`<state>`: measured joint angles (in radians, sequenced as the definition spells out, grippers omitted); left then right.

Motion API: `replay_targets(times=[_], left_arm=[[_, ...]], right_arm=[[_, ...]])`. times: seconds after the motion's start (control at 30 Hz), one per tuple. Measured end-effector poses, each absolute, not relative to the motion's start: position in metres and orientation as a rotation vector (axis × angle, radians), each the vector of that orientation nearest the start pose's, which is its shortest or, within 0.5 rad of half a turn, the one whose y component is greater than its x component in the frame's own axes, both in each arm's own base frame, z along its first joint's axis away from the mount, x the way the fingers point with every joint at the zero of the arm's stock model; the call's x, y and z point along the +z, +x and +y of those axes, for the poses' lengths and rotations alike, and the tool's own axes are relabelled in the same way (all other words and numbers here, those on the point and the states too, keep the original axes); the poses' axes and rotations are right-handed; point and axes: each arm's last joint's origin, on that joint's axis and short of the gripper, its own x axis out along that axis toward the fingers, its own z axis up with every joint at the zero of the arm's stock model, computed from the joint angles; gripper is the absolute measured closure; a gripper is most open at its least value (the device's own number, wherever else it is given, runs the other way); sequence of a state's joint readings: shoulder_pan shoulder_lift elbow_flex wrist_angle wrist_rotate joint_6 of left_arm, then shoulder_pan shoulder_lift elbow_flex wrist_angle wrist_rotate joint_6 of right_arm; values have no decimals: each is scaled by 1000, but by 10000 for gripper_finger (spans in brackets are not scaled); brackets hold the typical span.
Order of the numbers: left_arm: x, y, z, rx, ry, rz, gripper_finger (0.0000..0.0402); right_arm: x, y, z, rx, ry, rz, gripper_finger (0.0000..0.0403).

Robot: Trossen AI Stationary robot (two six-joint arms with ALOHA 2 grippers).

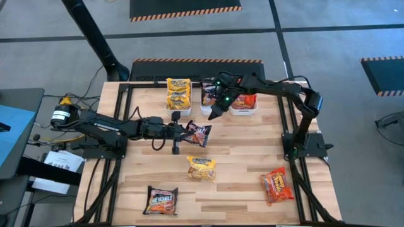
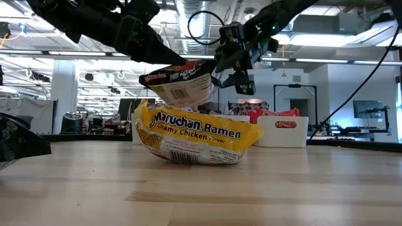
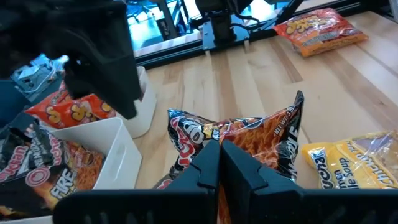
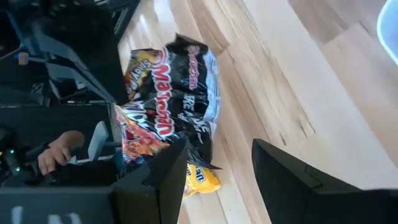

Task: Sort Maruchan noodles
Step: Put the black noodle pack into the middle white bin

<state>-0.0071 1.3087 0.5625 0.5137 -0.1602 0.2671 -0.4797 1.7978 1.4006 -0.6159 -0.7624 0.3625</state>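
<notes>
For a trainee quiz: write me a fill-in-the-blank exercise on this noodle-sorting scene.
1. The left gripper is shut on a ____ ramen packet, lifted off the table.
2. The right gripper hangs with its jaws ____.
3. On the table nearest the held packet lies a ____ Maruchan Creamy Chicken packet.
4. The red packet lies near the table's ____ side.

Missing words: black; open; yellow; right

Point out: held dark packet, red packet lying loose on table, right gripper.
dark packet (image 1: 199,133), high view, middle of wrapper.
red packet (image 1: 278,185), high view, middle of wrapper.
right gripper (image 1: 213,114), high view, between fingertips.
</notes>
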Motion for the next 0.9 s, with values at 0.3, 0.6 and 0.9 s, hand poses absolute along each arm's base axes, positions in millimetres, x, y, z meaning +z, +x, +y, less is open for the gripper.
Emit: replay_targets(times=[0.3,0.6,0.9], left_arm=[[214,266,3,133,286,252,401],[214,266,3,133,286,251,402],[214,266,3,133,286,252,402]], right_arm=[[231,350,-151,119,957,927,198],[232,352,-147,110,1000,932,198],[233,357,-142,114,982,918,198]])
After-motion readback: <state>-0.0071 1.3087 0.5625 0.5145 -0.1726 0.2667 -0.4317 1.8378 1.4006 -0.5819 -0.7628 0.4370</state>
